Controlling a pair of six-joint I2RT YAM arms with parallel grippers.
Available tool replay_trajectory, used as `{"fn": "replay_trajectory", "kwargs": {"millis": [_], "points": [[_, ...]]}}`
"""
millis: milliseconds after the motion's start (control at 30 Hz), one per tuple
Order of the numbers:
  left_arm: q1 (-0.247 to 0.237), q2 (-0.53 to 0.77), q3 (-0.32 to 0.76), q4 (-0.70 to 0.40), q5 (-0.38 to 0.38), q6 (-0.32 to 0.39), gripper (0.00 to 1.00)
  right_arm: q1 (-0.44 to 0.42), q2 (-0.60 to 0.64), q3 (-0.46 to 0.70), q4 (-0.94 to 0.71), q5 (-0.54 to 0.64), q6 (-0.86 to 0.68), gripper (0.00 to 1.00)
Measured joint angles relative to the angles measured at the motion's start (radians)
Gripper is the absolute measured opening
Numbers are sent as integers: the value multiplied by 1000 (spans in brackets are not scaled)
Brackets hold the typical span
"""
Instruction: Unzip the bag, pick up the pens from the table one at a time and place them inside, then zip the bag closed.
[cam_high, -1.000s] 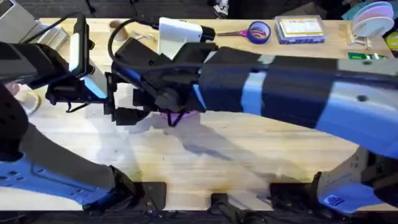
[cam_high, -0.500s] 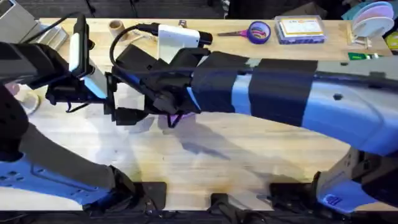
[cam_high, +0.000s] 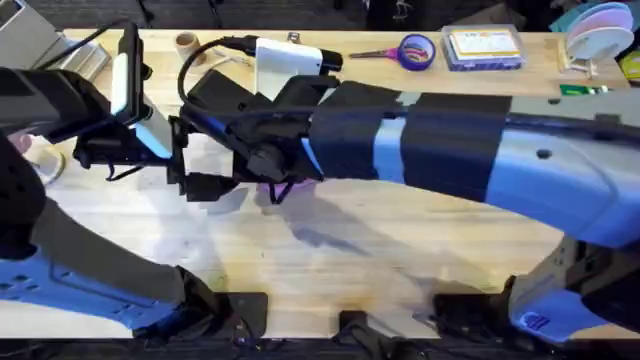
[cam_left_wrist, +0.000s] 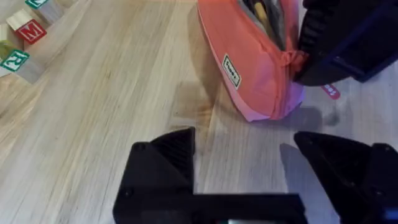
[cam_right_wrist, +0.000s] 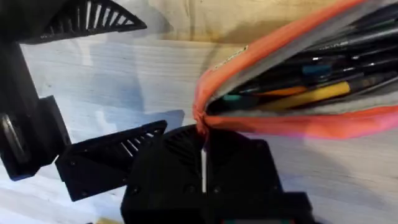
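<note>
Fingers of the left gripper (cam_left_wrist: 242, 174) stand wide apart above the table (cam_left_wrist: 93, 124), gripping nothing, near the end of the pink bag (cam_left_wrist: 255, 62). At that end the right gripper (cam_right_wrist: 202, 146) is closed on the zipper pull. Inside the unzipped bag lie the pens (cam_right_wrist: 311, 93).

**Bright overhead light, soft shadows, blur up close**

Even, bright light falls on the desk (cam_high: 400, 250) from above, and a soft grey shadow spreads under the right arm (cam_high: 480, 150), which looms large and smeared near the camera. In the left wrist view the pink bag (cam_left_wrist: 255, 62) casts a faint shadow. The right wrist view runs cool, its foreground fingers (cam_right_wrist: 112, 165) soft.
</note>
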Motion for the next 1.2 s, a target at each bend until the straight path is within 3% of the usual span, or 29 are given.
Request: {"fn": "replay_trajectory", "kwargs": {"millis": [200,400,667,967,1200], "points": [[0,0,0,0,0,0,994,-3,-5,0,-1,-2,-7,32],[0,0,0,-5,0,0,993,-53,-105,0,-10,-13,-23,32],[-6,0,0,-63,23,0,993,-84,-110,0,0,-26,-24,32],[-118,0,0,-27,24,-3,993,-100,-110,0,3,-27,-24,31],[-188,0,0,127,71,-123,993,-100,-110,0,3,-27,-24,31]]}}
